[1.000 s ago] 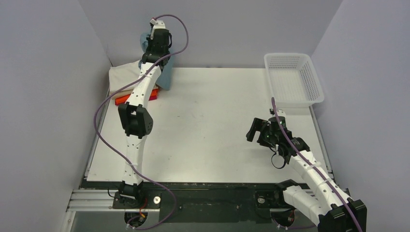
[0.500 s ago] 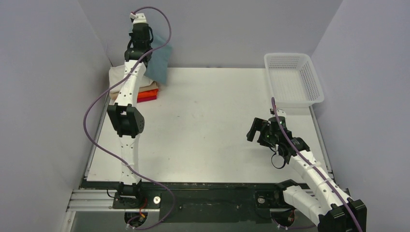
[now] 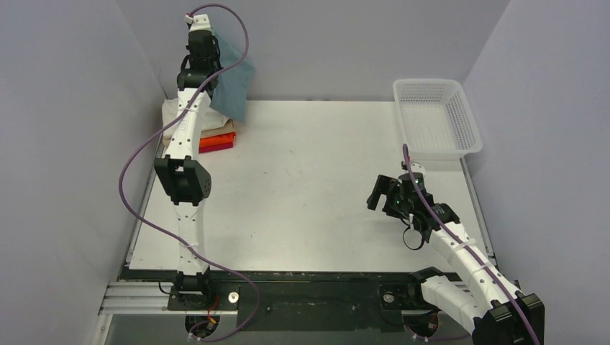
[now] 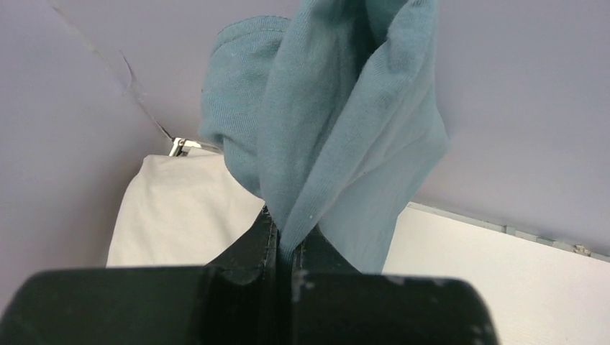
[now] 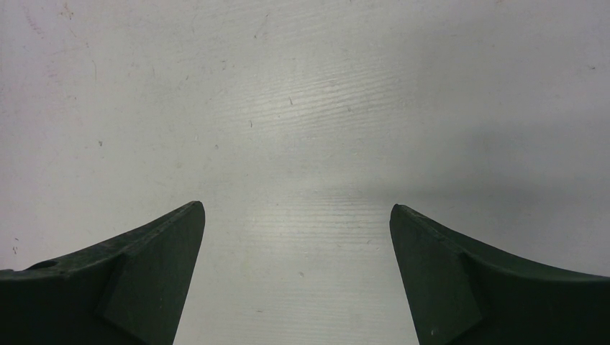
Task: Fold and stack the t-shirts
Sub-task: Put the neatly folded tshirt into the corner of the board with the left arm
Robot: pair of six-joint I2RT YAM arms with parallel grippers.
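- Two sets of fingers have two different jobs. The left fingers (image 4: 267, 244) are pressed together on a pinched fold of the large plain dusty teal-blue cloth t-shirt (image 4: 338, 129), while the right fingers (image 3: 381, 194) stand wide apart with nothing between them.
- The shirt hangs bunched from that single pinch, held high near the back wall and clear of the white bench (image 3: 309, 180). Held this way, its own weight draws it out long, probably so it can be laid flat for folding.
- Below the left fingers sits the low pile of folded cream, tan, orange and red shirts (image 3: 216, 140). It is tucked into the far corner, which leaves the open middle for the next fold.
- The right fingers hover low over bare bench, well apart from the shirt. They look ready to take a second corner, though nothing is in reach yet.
- Beyond the right fingers stands the white plastic mesh basket (image 3: 439, 118), away from the work.
- One pinch on loose cloth could slip or twist.
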